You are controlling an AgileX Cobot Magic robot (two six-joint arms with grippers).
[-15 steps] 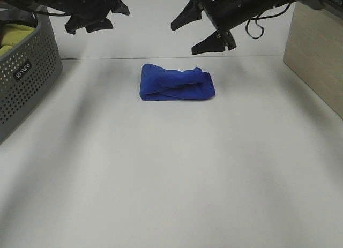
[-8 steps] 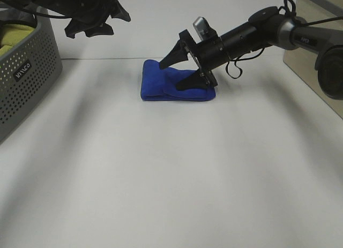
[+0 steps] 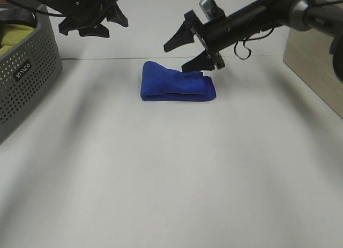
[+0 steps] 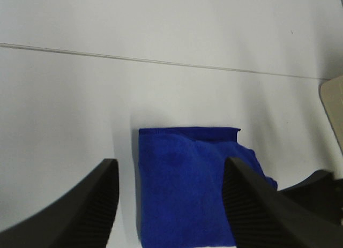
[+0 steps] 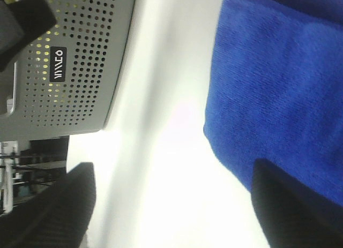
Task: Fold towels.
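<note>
The royal-blue towel (image 3: 177, 84) lies folded into a thick rectangle at the back middle of the white table. My right gripper (image 3: 177, 58) is open and empty. It hovers just above and behind the towel's right part, and its lower finger tip is close to the towel's top edge. In the right wrist view the towel (image 5: 278, 87) fills only the right side, by the right finger. My left gripper (image 3: 88, 28) is open and empty, raised at the back left. The left wrist view looks down at the towel (image 4: 193, 189) between its fingers (image 4: 102, 205). The white tag is not visible.
A grey perforated basket (image 3: 27, 82) stands at the left edge with a yellow-green cloth (image 3: 16, 34) inside; it also shows in the right wrist view (image 5: 75, 66). A light wooden box (image 3: 316, 50) stands at the right edge. White tabletop (image 3: 171, 178) spreads in front of the towel.
My right gripper came down onto the towel's right end, then rose a little and drew back; it stays open. The towel's top fold now lies flatter. The left arm barely moved.
</note>
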